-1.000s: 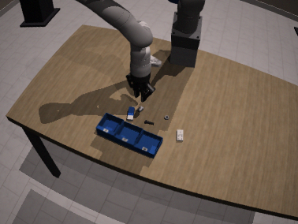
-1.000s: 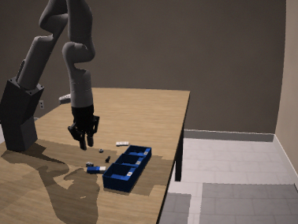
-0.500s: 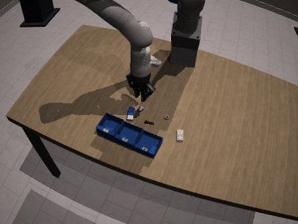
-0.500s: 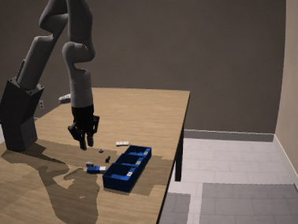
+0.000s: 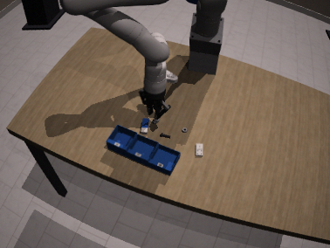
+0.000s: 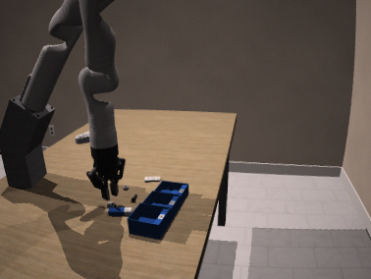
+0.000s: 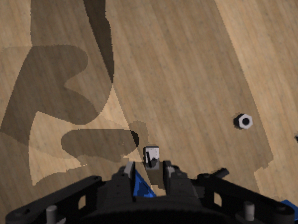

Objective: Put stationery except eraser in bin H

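Top: shows metal sharpener (image 5: 155, 121) (image 6: 111, 204) (image 7: 151, 156) on bench (image 5: 262, 131) (image 6: 172, 133) (image 7: 175, 60), beside blue-and-white eraser (image 5: 145, 126) (image 6: 120, 211) (image 7: 142, 187).
Exterior: shows claw (image 5: 155, 113) (image 6: 110, 193) (image 7: 149, 170) above, released, partly open. Wrist: shows sharpener's long axis running up-down, crosswise to claw's closing line; cannot tell which end leads.

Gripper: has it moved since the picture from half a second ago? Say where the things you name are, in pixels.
Yes, downward. In the exterior view, the gripper's (image 5: 154, 114) (image 6: 109, 195) (image 7: 148, 172) fingertips were about level with the blue bins' (image 5: 146, 162) (image 6: 142, 228) (image 7: 286, 212) far end; now they sit clearly lower in the picture.
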Controlling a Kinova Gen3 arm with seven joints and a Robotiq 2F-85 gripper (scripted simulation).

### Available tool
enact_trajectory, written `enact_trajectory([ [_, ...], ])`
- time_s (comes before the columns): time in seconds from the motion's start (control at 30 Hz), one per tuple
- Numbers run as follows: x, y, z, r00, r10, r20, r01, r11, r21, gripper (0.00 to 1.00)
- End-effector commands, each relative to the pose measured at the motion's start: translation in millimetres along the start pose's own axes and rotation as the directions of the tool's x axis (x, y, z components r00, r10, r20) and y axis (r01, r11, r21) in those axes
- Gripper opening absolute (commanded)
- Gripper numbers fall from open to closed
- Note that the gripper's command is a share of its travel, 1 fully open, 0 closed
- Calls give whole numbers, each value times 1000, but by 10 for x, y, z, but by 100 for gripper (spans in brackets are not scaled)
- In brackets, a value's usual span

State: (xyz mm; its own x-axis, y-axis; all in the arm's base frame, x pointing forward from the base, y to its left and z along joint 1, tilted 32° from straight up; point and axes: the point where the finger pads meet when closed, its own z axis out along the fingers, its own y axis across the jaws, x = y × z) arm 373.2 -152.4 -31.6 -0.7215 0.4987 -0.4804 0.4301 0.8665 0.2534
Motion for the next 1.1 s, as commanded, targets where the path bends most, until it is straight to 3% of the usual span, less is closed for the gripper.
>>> enact_trajectory([
  [0.0,97,79,160,1000,2,-19,-3,1000,-15,30],
  [0.77,50,39,192,1000,2,-19,-3,1000,-15,30],
  [1.07,55,43,312,1000,2,-19,-3,1000,-15,30],
])
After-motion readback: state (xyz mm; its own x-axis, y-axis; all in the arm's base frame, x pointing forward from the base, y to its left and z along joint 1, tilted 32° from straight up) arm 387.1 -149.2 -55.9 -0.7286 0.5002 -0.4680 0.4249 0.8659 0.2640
